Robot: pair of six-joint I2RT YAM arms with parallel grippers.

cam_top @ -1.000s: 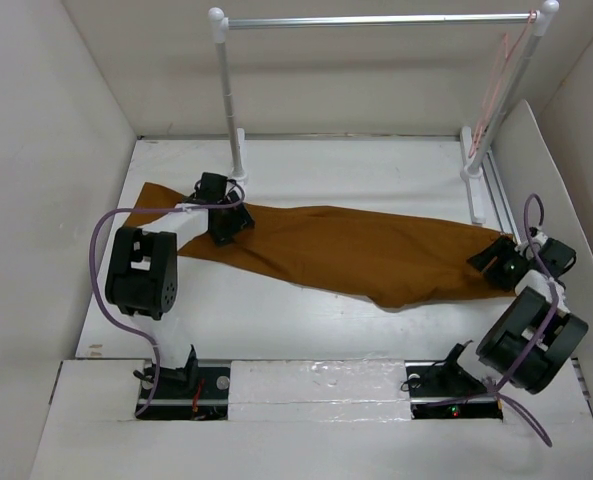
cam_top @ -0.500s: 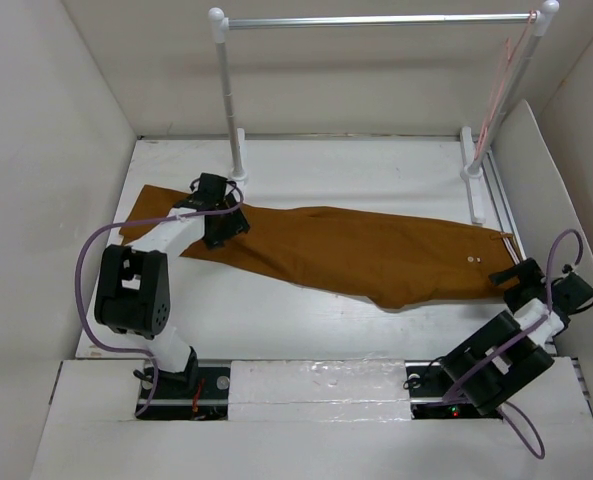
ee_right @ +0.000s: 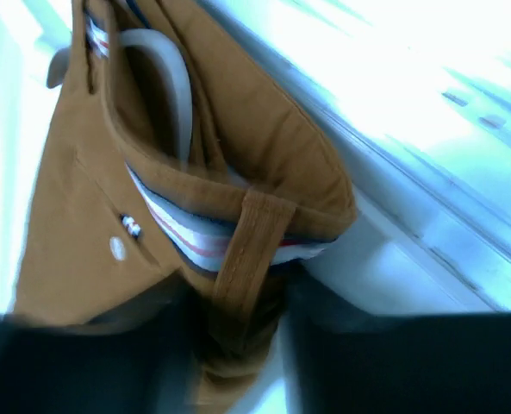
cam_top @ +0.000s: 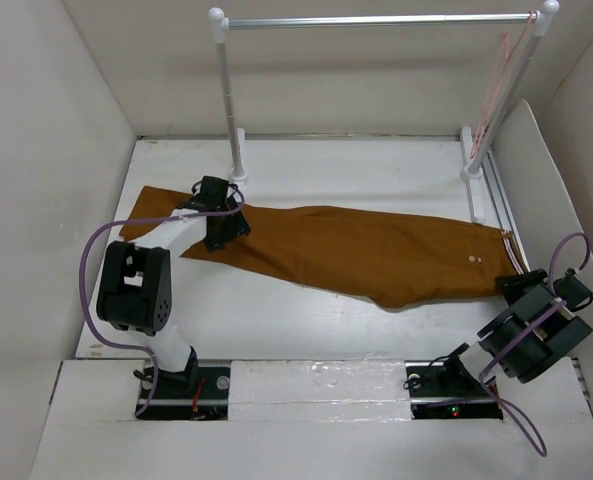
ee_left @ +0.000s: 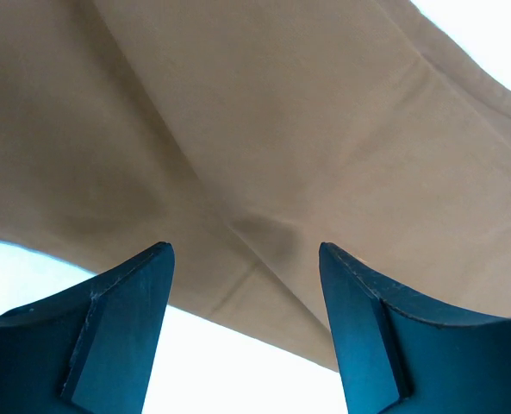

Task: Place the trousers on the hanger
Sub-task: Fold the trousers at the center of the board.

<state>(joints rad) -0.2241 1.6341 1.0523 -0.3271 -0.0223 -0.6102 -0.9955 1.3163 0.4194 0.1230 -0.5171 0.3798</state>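
Note:
The rust-brown trousers (cam_top: 376, 250) lie flat across the table, leg ends at the left and waistband at the right. My left gripper (cam_top: 221, 230) hovers over the left leg part. In the left wrist view it (ee_left: 245, 252) is open, with cloth (ee_left: 281, 129) lying beyond its tips and nothing pinched. My right gripper (cam_top: 509, 286) is at the waistband end. The blurred right wrist view shows it (ee_right: 242, 336) shut on the waistband at a belt loop (ee_right: 251, 250), with striped trim (ee_right: 182, 233) showing. The pale pink hanger (cam_top: 498, 85) hangs at the rail's right end.
A silver rail (cam_top: 376, 20) on two white posts (cam_top: 231, 100) spans the back of the table. A white track (cam_top: 496, 205) runs along the right wall, next to the waistband. White walls enclose the table on three sides.
My right gripper drew back from the waistband, stayed open, then came in lower and closed on the waistband edge. The waist end lies much as before. My left arm barely shifted.

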